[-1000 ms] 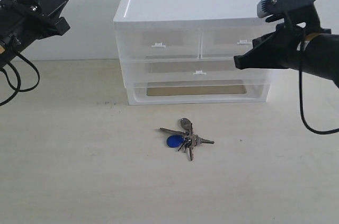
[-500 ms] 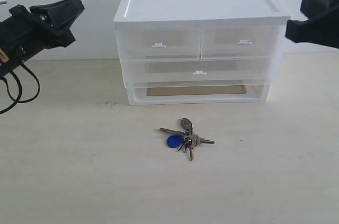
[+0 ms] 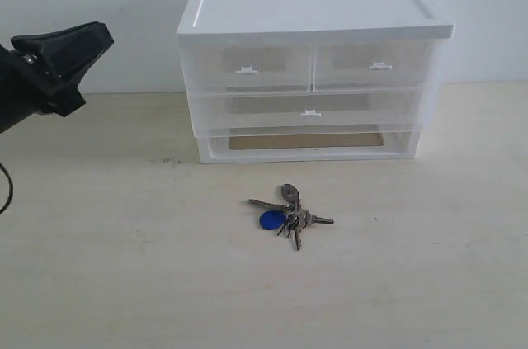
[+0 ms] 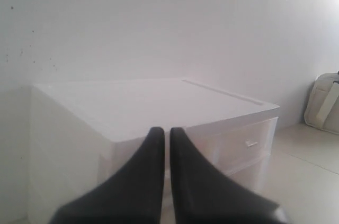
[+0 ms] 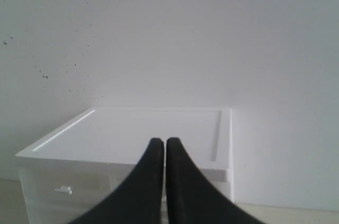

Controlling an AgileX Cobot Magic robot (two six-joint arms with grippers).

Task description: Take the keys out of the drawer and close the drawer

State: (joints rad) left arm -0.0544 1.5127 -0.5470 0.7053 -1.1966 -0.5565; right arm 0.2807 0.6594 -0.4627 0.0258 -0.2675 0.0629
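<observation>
Keys [image 3: 287, 215] loose on table [image 3: 124, 266] in front of cabinet [image 3: 313, 2]; upper right drawer [image 3: 373, 66] flush shut. Left gripper [image 4: 161, 131], right gripper [image 5: 160, 142] pinched closed, empty. Looks done; park arms clear of cabinet.

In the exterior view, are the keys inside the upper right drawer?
No, the keys lie on the table in front of the cabinet, outside the drawer, which is shut.

No lettering, brand or number can be read on the cabinet [image 3: 313, 2], the keys [image 3: 290, 217] or anywhere else.
</observation>
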